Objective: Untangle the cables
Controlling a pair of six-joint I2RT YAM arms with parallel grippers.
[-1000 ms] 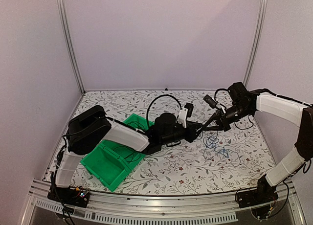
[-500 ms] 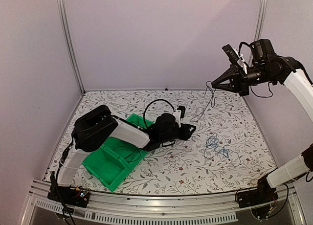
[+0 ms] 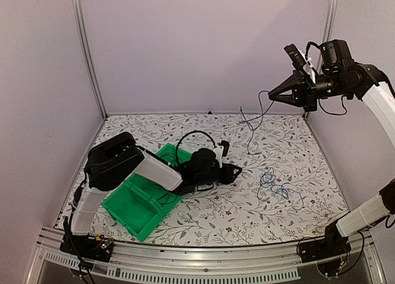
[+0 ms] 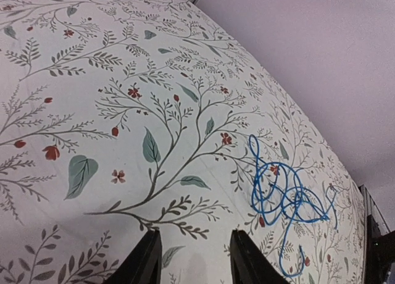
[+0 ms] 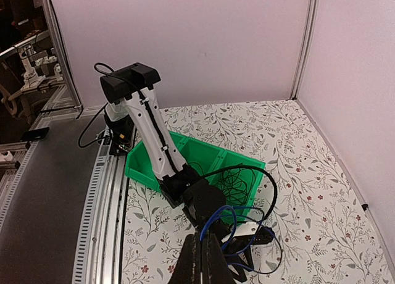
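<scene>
My right gripper [image 3: 273, 96] is raised high at the back right, shut on a thin cable [image 3: 252, 120] that hangs free above the table. In the right wrist view a blue wire [image 5: 217, 217] loops out from between the closed fingers [image 5: 201, 259]. A blue tangle of cables [image 3: 275, 189] lies on the table to the right; the left wrist view shows it as blue loops [image 4: 287, 197] ahead and right of my left gripper [image 4: 194, 262]. The left gripper [image 3: 237, 169] sits low over the table's middle, open and holding nothing. More thin black cables [image 5: 238, 182] lie coiled in the green bin.
A green divided bin [image 3: 137, 205] stands at the front left under the left arm, also seen as a bin wall [image 5: 197, 149] in the right wrist view. Walls and metal posts [image 3: 86, 49] enclose the flowered table. The left arm's thick black cable [image 3: 196, 134] arches above its wrist.
The right arm has risen high at the back right, lifting a thin cable. The left gripper has drawn back to the left and its jaws have spread apart.
</scene>
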